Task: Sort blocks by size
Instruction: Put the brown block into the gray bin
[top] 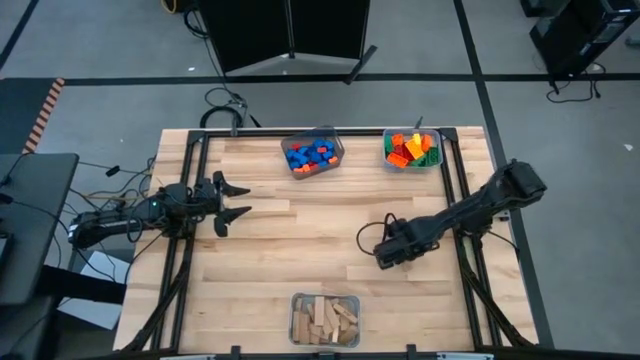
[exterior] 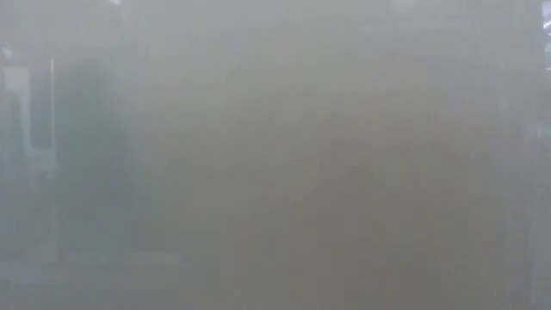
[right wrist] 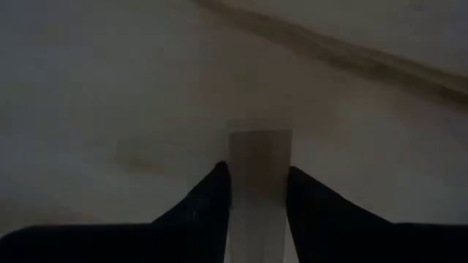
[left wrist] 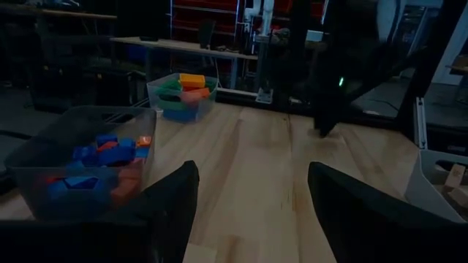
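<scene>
Between the fingers of my right gripper lies a pale tan wooden block. The gripper points down at the table's right-middle, and in the high view it hides the block. My left gripper stands open and level at the table's left, with nothing between its fingers. Other blocks sit in three clear bins. Blue and red bricks are at the far middle, orange, green and red bricks are at the far right, and tan wooden blocks are at the near edge. The low view is fogged and shows nothing. My right gripper pinches the wooden block by its two long sides between the two fingers. The fingers come from above, pointing down, and lie across the block's width. The block looks to be just off the tabletop, one end reaching out beyond the fingertips.
Bare wooden tabletop stretches between the two arms. The bins stand along the far edge and the near edge. A black frame runs along the table's sides.
</scene>
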Robot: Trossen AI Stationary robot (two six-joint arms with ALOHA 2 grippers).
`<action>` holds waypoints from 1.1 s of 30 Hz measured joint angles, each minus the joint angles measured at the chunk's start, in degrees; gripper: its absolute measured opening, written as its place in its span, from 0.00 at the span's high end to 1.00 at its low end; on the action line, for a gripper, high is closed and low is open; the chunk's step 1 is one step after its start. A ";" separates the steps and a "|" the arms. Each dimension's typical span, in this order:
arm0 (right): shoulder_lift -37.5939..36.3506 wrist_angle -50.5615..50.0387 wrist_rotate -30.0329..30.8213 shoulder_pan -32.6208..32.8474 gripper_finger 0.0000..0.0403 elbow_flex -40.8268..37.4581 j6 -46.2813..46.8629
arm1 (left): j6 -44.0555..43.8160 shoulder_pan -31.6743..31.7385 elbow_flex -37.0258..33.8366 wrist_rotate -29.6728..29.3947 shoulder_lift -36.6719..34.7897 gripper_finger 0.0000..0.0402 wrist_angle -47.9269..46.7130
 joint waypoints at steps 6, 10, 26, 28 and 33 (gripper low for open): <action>-7.33 -1.18 8.29 2.25 0.71 6.02 -4.65 | 0.00 0.00 0.00 -0.01 0.00 0.34 0.04; -8.36 -0.59 12.51 4.10 0.71 13.84 -12.11 | 0.00 0.01 0.00 -0.01 0.00 0.34 0.11; 19.63 1.03 12.62 10.04 0.71 48.44 -39.07 | -0.01 0.00 0.00 -0.01 0.02 0.34 0.12; 21.86 1.08 11.20 10.00 0.69 50.66 -39.81 | 0.00 0.02 0.00 -0.01 0.02 0.34 0.11; 25.29 1.98 5.78 9.94 0.44 53.02 -40.27 | -0.01 0.01 0.02 -0.01 0.02 0.34 0.11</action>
